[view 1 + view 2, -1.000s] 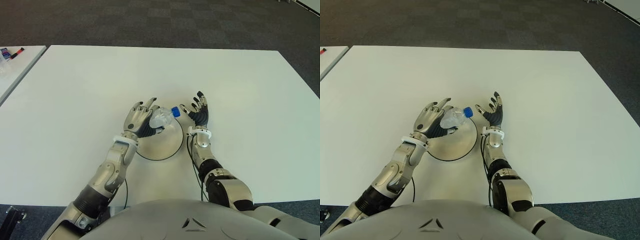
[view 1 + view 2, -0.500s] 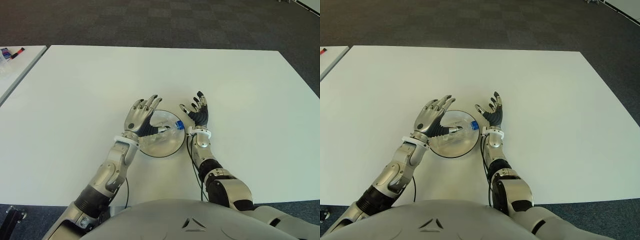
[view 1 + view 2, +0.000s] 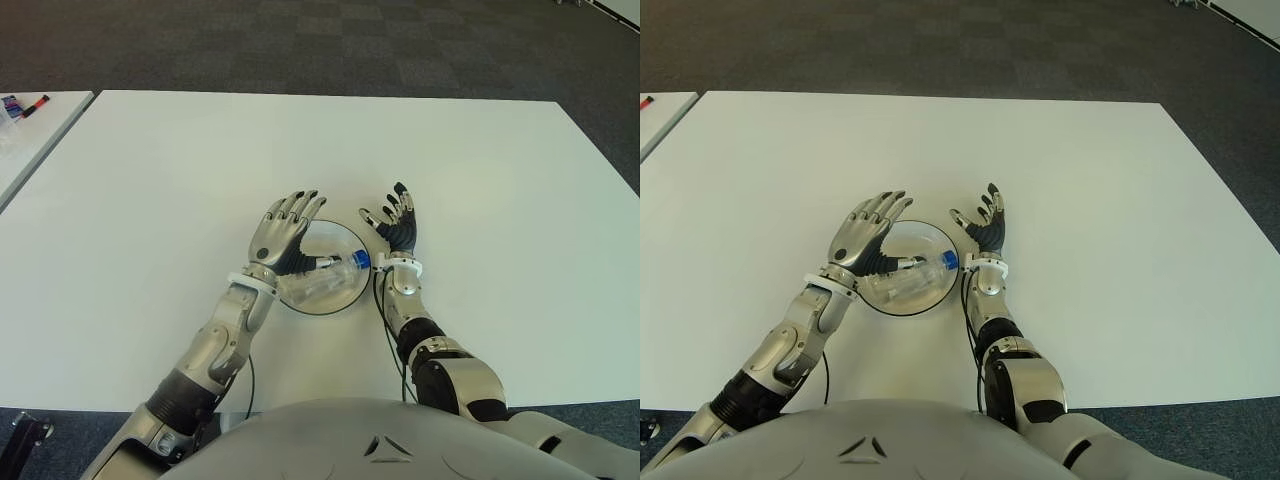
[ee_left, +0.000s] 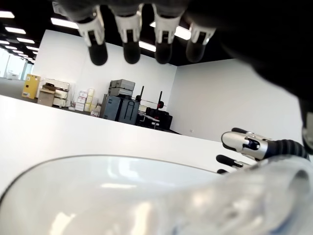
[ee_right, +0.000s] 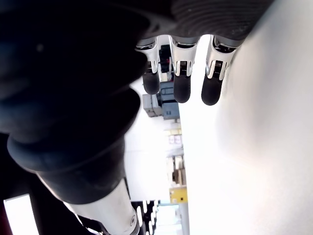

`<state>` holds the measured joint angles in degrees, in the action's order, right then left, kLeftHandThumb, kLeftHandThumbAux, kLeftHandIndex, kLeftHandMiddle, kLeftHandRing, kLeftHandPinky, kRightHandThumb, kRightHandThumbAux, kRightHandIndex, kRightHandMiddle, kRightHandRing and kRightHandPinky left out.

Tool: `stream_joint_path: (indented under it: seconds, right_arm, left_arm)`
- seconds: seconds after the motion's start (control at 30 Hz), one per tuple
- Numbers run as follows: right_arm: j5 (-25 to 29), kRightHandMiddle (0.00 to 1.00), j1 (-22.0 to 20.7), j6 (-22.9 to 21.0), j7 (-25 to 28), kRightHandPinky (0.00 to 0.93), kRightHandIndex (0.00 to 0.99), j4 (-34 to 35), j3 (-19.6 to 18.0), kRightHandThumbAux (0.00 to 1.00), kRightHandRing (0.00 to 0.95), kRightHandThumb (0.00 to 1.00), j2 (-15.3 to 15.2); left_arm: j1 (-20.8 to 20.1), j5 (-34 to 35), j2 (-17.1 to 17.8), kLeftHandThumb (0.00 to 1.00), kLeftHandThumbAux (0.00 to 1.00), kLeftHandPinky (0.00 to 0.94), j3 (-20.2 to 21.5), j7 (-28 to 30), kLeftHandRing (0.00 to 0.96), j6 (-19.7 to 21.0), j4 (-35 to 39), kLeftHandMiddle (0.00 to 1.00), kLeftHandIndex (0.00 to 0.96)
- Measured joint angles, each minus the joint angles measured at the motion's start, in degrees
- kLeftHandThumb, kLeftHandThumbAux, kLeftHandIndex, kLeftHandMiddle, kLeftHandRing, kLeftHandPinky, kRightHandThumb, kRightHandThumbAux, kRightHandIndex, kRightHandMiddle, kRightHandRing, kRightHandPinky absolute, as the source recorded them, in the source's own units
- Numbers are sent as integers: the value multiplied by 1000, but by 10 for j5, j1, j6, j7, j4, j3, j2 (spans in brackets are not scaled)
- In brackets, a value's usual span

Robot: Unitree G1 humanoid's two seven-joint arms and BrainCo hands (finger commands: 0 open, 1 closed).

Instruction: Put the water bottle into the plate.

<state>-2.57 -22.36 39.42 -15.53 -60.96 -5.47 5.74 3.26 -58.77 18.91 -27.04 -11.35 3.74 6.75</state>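
The water bottle (image 3: 327, 278) lies on its side in the plate (image 3: 340, 238), blue cap toward the right. The left hand (image 3: 281, 234) hovers at the plate's left edge, fingers spread and empty. The right hand (image 3: 397, 226), fingers apart, shows just right of the plate on the white surface (image 3: 500, 180).

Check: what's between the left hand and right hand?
The plate with the water bottle lying in it sits between the left hand and right hand, per both eye views.

- Left hand (image 3: 281, 232) covers the plate's (image 3: 345, 297) near-left rim and the bottle's (image 3: 325, 279) base end.
- Left wrist view: bottle blurred, cut off at the frame edge.
- Right wrist view: right hand (image 5: 182, 68) shows only three fingertips; palm dark, unreadable.
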Motion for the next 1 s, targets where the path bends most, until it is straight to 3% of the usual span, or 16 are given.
stream_joint_path:
  seconds: [0.7,1.0]
  right_arm:
    - [0,92,0,0,0,180,95,0,0,952,109,0,0]
    - [-2,94,0,0,0,183,97,0,0,955,112,0,-1]
  left_arm:
    - [1,-3,3,0,486,0,11,1,0,-5,5,0,0]
    - [7,23,-16,0,544,0,19,2,0,-1,15,0,0]
